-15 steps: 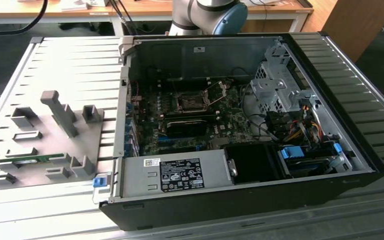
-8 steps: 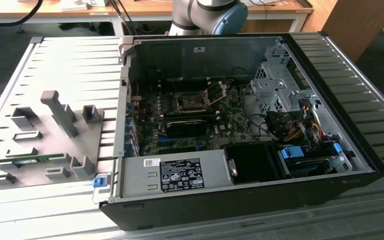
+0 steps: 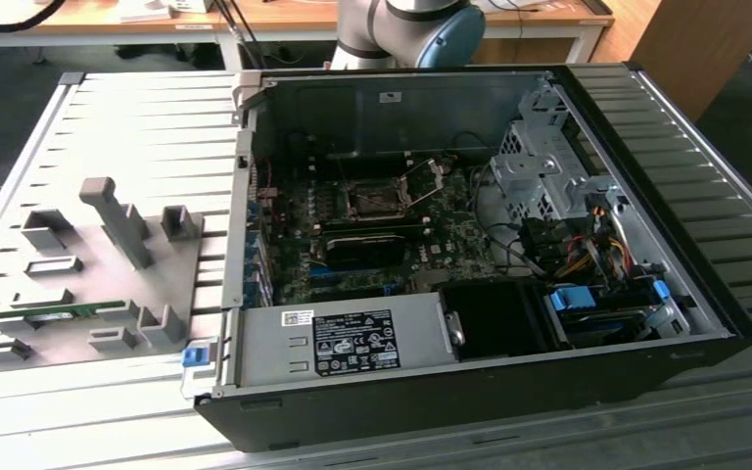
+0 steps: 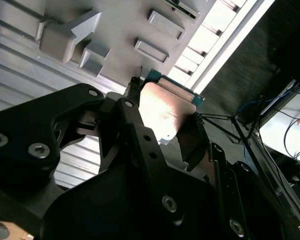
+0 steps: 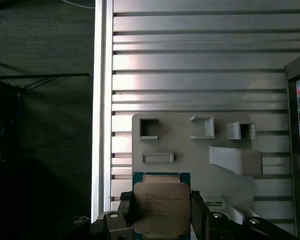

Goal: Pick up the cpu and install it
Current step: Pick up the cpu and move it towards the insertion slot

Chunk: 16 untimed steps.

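Black tool [image 5: 161, 214] is clamping the square cpu [image 5: 161, 202] by two opposite edges, holding it flat over the grey fixture plate [image 5: 190, 150] on the ribbed tabletop [image 5: 190, 65], its silver lid facing up.

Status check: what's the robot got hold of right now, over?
Gripper shut on the cpu, in both wrist views. Cpu held over the grey fixture plate on the slatted table. Nothing seen in its way.

Case [image 3: 481, 401] open on top for the gripper [image 5: 162, 210]; drive cage [image 3: 542, 162], cables [image 3: 513, 240] flank socket [image 3: 379, 201].
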Each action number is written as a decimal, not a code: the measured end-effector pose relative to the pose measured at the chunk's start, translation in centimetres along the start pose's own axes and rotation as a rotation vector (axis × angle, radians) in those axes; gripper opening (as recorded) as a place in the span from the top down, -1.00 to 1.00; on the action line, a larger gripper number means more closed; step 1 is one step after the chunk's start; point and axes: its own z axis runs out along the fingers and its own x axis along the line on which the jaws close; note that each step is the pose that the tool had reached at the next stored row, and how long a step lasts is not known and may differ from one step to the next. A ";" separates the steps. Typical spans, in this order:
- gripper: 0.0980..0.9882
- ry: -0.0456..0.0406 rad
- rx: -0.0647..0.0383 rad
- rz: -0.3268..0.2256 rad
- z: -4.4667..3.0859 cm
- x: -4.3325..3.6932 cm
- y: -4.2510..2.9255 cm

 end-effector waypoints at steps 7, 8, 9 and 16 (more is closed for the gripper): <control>0.00 -0.0002 0.000 0.001 -1.53 0.04 0.15; 0.00 -0.0002 0.000 0.002 -1.81 0.04 0.18; 0.00 -0.0002 0.000 0.002 -2.07 0.05 0.20; 0.00 -0.0002 0.000 0.004 -4.13 0.08 0.41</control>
